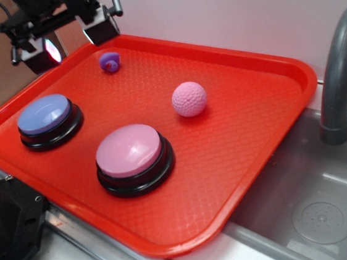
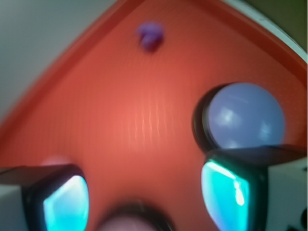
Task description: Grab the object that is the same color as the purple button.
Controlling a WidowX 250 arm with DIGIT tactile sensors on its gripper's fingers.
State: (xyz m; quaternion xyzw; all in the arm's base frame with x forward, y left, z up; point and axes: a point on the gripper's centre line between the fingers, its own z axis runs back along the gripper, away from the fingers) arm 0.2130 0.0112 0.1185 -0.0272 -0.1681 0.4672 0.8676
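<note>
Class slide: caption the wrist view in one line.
Open end effector above red tray, purple toy ahead, purple button at right.

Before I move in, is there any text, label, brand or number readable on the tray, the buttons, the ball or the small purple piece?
None readable in either view.
Purple button: plain dome, no label.
Pink button: plain dome.
Pink ball: dimples only.
Small purple object: no marking visible.
Red tray: textured pattern, no print.
Wrist view is too blurred to show fine print.

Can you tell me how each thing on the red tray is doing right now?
purple toy: loose on tray, not grabbed.
purple button: upright, untouched.
pink button: upright, untouched.
pink ball: resting alone.
gripper: jaws open, empty.
</note>
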